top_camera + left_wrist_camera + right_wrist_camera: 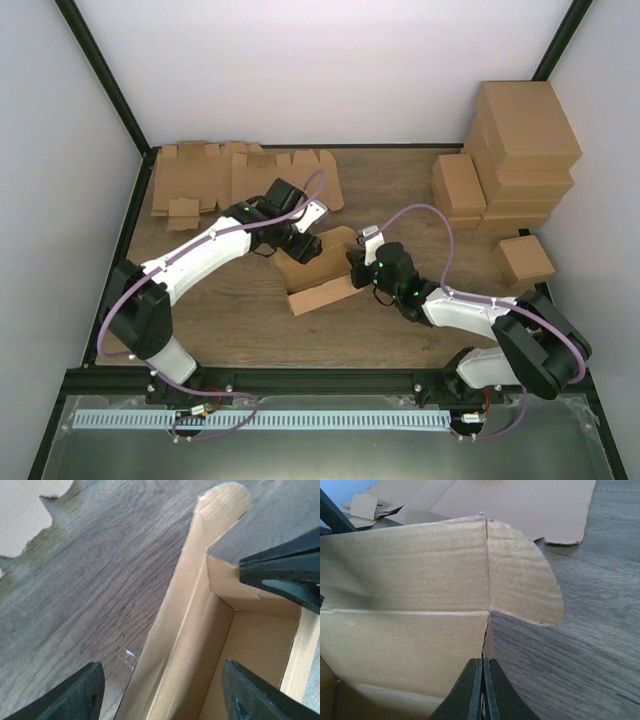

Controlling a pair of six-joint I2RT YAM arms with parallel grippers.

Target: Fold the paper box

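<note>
The paper box [318, 272] stands half folded in the middle of the table, brown cardboard with raised walls and a rounded flap. My left gripper [297, 243] hangs over its far side. In the left wrist view it [162, 666] is open, one finger outside and one inside the long side wall [175, 645], touching neither. My right gripper [358, 268] is at the box's right end. The right wrist view shows it [483, 662] shut on the thin edge of the end wall, with the tall panel [410, 575] and the rounded flap [525, 580] beyond it.
Flat cardboard blanks [230, 175] lie along the back left of the table. A stack of folded brown boxes [520, 150] stands at the back right, with one small box [523, 260] apart in front of it. Grey walls close in both sides.
</note>
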